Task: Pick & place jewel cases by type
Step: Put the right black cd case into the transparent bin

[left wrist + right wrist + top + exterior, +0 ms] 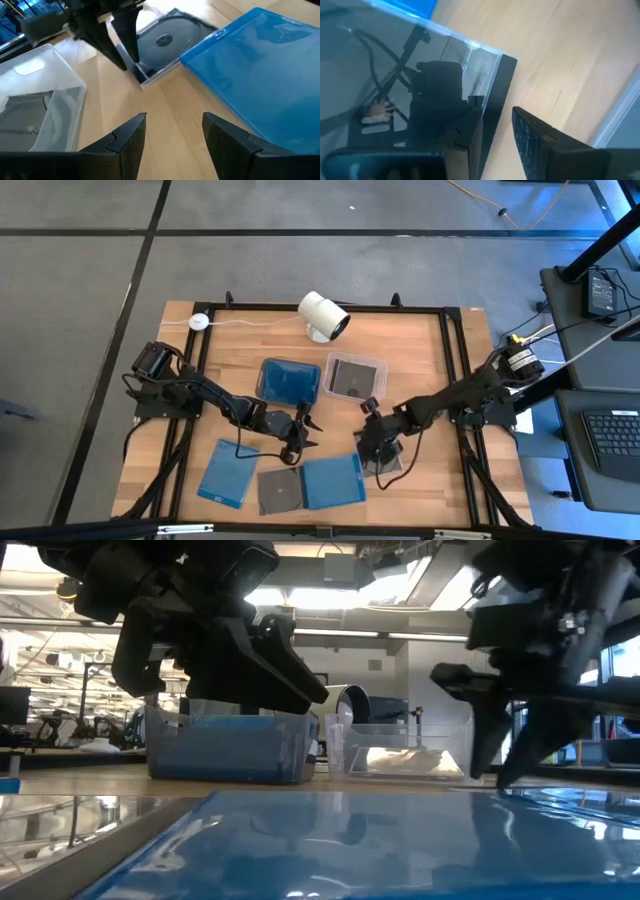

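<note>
Several jewel cases lie flat near the table's near edge: a blue one [228, 473], a dark grey one [280, 490], a larger blue one [333, 480] [260, 60], and a clear case with a disc [387, 461] [165, 42]. My left gripper [308, 432] [175, 117] hovers open over bare wood between the tubs and the cases. My right gripper [372, 448] [496, 112] is open at the disc case. One finger [470, 125] is over the lid and the other [540, 137] is outside the dark spine edge [497, 95]. My right gripper comes down from above with its fingers [131, 47] astride the disc case's dark spine edge [145, 75], the case lying flat on the table. I cannot tell whether either finger touches it.
Two tubs stand at the table's middle: one [288, 380] [230, 750] holds blue cases, the clear one [352, 376] [35, 105] holds a dark case. A white cylindrical camera [323, 315] sits at the far edge. A black frame [452, 360] rims the table.
</note>
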Robot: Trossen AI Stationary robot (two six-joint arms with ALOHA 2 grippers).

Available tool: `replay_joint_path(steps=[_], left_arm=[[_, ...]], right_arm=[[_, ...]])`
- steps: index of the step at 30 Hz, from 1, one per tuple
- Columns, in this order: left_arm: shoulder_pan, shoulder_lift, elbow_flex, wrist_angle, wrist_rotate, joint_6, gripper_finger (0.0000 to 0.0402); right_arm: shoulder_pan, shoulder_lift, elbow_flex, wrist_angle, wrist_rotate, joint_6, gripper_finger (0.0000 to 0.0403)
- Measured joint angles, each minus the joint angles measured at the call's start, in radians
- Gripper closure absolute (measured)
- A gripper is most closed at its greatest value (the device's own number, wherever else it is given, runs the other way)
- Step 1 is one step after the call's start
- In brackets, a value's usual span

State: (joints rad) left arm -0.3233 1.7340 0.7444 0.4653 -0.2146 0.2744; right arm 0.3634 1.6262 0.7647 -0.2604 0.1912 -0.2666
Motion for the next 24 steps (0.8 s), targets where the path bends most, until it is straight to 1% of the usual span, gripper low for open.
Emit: replay_joint_path(steps=[4,6,10,13,15,18,21,24], left_arm=[[0.000,0.000,0.000,0.001,0.000,0.003,0.0208],[0.000,0.000,0.000,0.008,0.000,0.016,0.0208],[0.000,0.000,0.000,0.031,0.000,0.027,0.0208],[0.010,-0.001,0.000,0.042,0.015,0.063,0.0208],[0.022,-0.001,0.000,0.038,0.037,0.079,0.0208],[0.056,0.002,0.000,0.043,0.099,0.077,0.0208],[0.100,0.014,-0.001,0.070,0.154,0.039,0.0208],[0.137,0.048,-0.001,0.130,0.192,-0.011,0.0208]], right_arm=[[-0.030,0.015,0.001,0.037,-0.040,0.004,0.0292],[-0.036,0.011,0.002,0.036,-0.048,0.034,0.0292],[-0.039,-0.031,0.009,0.019,-0.069,0.071,0.0292],[-0.038,-0.088,0.017,0.028,-0.126,0.092,0.0292],[-0.038,-0.123,0.017,0.005,-0.173,0.160,0.0292],[-0.038,-0.189,0.017,-0.086,-0.245,0.329,0.0292],[-0.022,-0.242,0.017,-0.195,-0.314,0.480,0.0292],[0.020,-0.276,0.018,-0.256,-0.352,0.582,0.0292]])
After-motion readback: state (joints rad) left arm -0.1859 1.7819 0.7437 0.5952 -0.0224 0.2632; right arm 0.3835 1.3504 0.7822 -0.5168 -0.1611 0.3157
